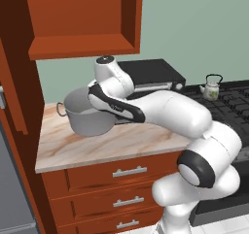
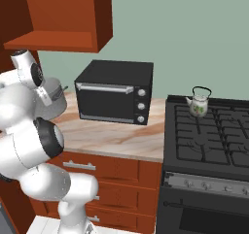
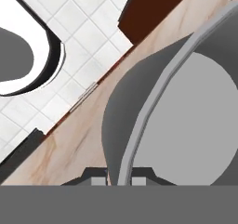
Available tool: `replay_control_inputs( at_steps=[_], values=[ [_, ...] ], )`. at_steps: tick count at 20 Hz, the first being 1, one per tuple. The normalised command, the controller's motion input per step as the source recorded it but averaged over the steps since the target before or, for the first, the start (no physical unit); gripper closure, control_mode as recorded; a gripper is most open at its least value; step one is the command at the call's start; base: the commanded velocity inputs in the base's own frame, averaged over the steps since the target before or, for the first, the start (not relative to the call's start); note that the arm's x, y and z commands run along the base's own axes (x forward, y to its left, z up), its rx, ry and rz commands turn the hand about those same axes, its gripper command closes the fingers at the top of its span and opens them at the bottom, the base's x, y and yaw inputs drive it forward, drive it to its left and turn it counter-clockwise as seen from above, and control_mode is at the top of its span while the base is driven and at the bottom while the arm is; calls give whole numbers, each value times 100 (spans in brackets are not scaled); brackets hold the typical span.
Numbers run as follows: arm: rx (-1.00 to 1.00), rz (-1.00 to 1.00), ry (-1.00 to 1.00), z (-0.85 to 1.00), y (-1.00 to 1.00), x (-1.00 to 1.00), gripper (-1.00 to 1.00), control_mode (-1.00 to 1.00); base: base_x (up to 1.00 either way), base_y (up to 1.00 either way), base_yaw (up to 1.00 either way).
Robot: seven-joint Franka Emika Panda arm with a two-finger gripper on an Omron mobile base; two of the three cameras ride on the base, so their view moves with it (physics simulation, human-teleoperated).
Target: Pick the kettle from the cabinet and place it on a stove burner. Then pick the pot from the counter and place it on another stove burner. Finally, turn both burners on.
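In the left base view's foreground the white arm (image 1: 170,114) crosses the drawers (image 1: 129,171) and the worktop (image 1: 121,143). At centre left sits the pot (image 1: 85,114); the hand (image 3: 119,177) is clamped on its rim. Farther back, the toaster oven (image 2: 115,91) stands at centre, and the kettle (image 2: 198,103) rests on a stove burner (image 2: 209,131) at right.

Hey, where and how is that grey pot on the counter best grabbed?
By its thin upright rim, from above, one finger inside the wall and one outside. The pot stands upright and lidless, too wide to span, with small loop handles. The gripper already straddles the rim this way.
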Motion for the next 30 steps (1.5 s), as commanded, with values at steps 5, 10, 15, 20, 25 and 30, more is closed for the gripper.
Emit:
replay_control_inputs(
  at_steps=[5,10,15,20,25,30],
  values=[
    [2,0,0,16,-12,-41,100,-100,0,0,0],
    [2,0,0,15,-16,-45,100,-100,0,0,0],
    [3,0,0,15,-16,-42,100,-100,0,0,0],
    [2,0,0,10,-11,-37,100,-100,0,0,0],
    [0,0,0,0,-3,-15,100,-100,0,0,0],
    [0,0,0,0,0,0,100,-100,0,0,0]
  ],
)
